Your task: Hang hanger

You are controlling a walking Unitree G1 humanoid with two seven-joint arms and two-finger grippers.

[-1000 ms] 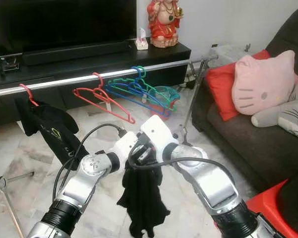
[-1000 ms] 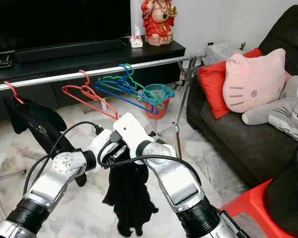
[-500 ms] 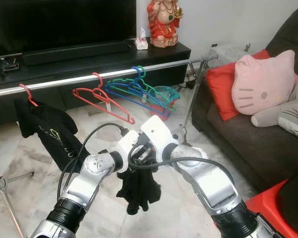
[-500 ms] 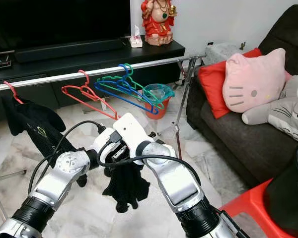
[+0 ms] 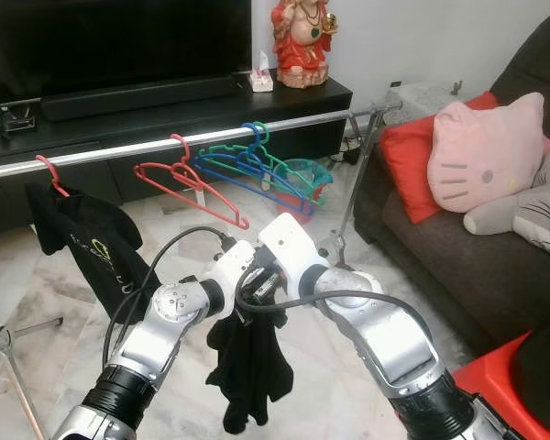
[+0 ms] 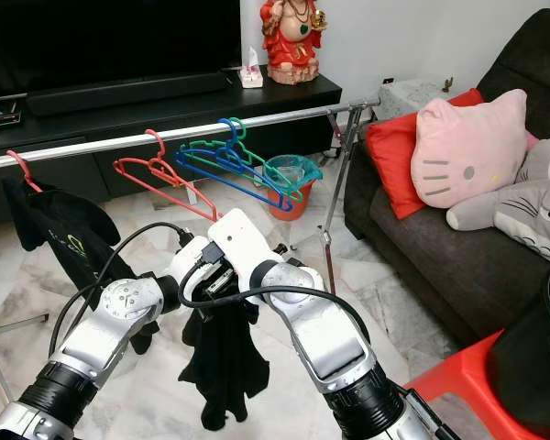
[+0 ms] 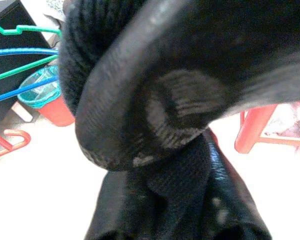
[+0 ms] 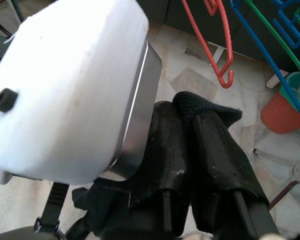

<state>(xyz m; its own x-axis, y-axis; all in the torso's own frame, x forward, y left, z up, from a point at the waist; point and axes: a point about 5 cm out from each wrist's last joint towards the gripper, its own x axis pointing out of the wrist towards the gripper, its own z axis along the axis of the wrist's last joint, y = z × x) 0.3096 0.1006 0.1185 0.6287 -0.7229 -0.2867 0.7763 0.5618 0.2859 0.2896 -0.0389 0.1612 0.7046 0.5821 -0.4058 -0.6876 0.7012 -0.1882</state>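
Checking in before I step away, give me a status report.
Both end effectors together at chest height on black garment; finger state unclear. Garment hangs limp, no hanger in it. Empty red hanger on rail ahead. Path open.

Location: home living room. Indicators: television [image 5: 110, 41] on low black cabinet [image 5: 284, 101], dark sofa [image 5: 458, 257] with cushions [image 5: 481, 151], marble floor [image 5: 37, 284], garment rail [image 5: 165, 142].

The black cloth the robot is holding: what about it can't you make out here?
- Whether the black cloth sits on a hanger: both wrists cover its top in the eye views.
- What garment it is: bunched, and too close in the left wrist view.
- Left gripper's fingers: cloth covers them.
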